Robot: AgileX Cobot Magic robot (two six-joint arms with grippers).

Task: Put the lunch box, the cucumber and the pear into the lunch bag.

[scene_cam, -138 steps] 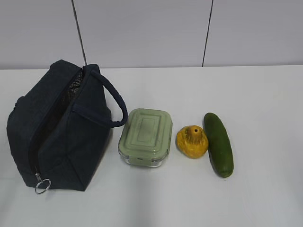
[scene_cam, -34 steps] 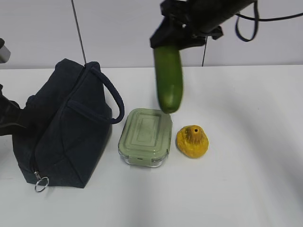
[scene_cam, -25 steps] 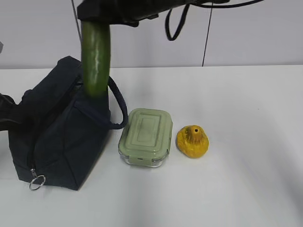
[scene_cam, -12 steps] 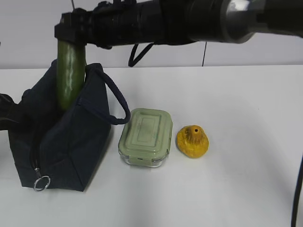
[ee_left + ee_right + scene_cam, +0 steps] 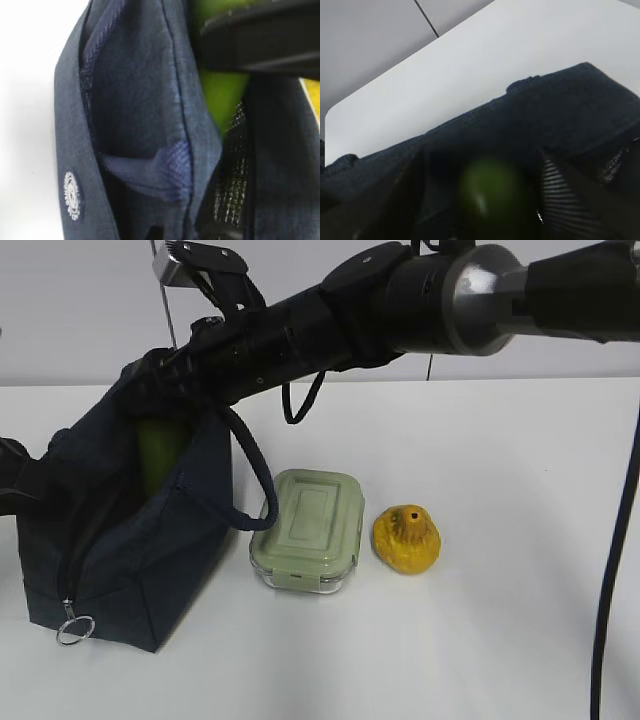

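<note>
A white worktop (image 5: 520, 540) is seen, with a pale grey wall (image 5: 300, 280) behind it. Thin dark lines are seen running down the wall.

The lunch bag (image 5: 120, 540) is stood on the left side of the worktop, with its top open. The lunch box (image 5: 308, 530) is set just beside the bag, on its right. The pear (image 5: 406, 538) is laid just to the right of the lunch box, not touching it.

Half a second ago, most of the cucumber (image 5: 160, 452) was seen above the bag, held upright. Now it is sunk deeper, and only its top part is seen inside the open mouth. The lunch box and the pear are not moved.

The right arm is stretched far across from the right side, over the lunch box, to the top of the bag. The right gripper (image 5: 165, 390) is held at the bag's mouth, just above the cucumber. In the right wrist view the blurred green end (image 5: 490, 192) is seen between the dark fingers. The cucumber is being let go.

The left gripper is hidden at the far left edge of the bag and is closed tight. Fabric of the bag (image 5: 135, 125) fills the left wrist view, but what is pinched cannot be told.
</note>
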